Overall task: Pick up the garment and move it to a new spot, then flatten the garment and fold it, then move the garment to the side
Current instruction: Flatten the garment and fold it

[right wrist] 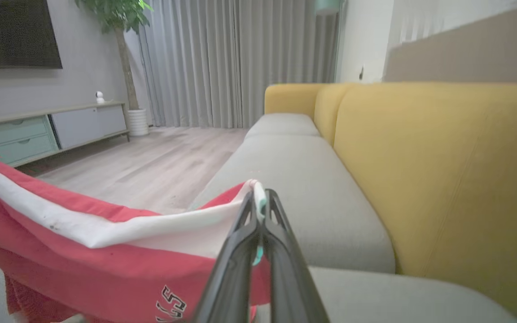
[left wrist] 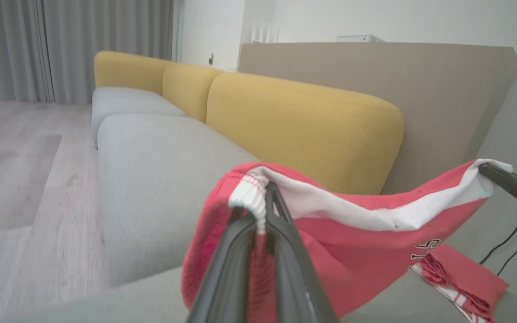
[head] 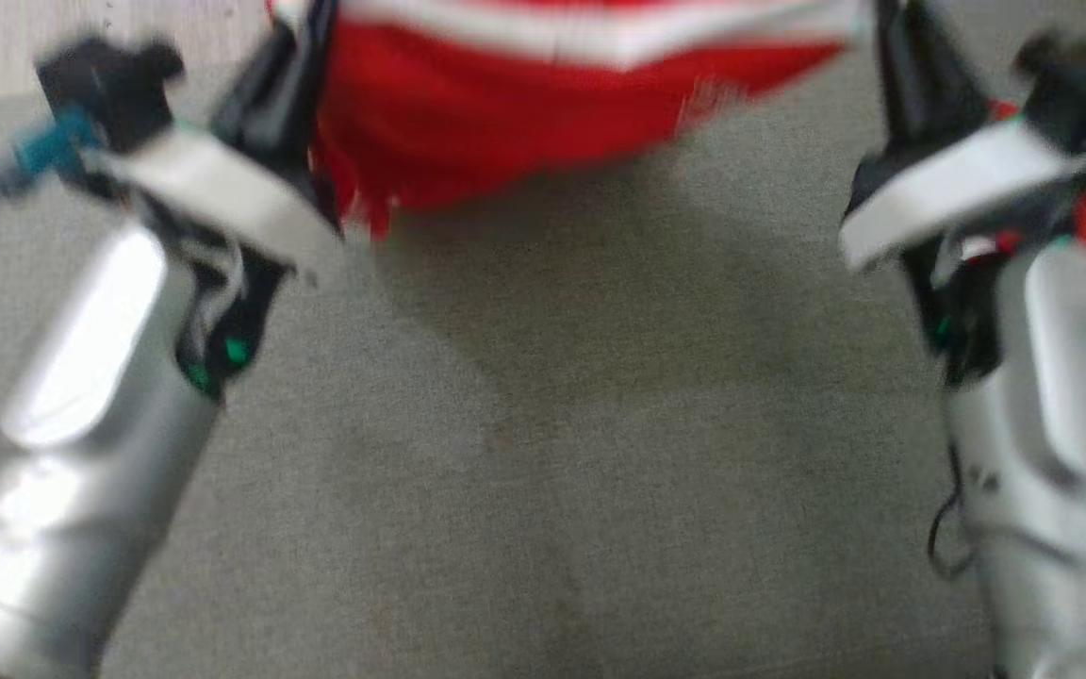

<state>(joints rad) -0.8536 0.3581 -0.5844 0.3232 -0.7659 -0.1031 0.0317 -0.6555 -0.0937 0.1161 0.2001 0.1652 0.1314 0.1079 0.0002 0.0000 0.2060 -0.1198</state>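
Observation:
The garment [head: 524,104] is red with a white band along its top edge and dark lettering; it hangs stretched between my two grippers above the grey seat. My left gripper [left wrist: 265,190] is shut on one end of the white band. Pinching the other end of that band is my right gripper [right wrist: 258,197], also shut. In the left wrist view the garment [left wrist: 366,242] sags between the grips, and another red and white garment lies on the cushion at the right. The right wrist view shows the garment [right wrist: 106,260] hanging to the left of my fingers. The head view is blurred.
A sofa with grey seat cushions [left wrist: 151,170] and yellow back cushions [left wrist: 303,125] lies under and beside the garment. Wooden floor [right wrist: 142,166], grey curtains [right wrist: 222,63], a low cabinet [right wrist: 38,130] and a potted plant [right wrist: 119,27] stand beyond. Dark cables [left wrist: 510,242] hang at the right.

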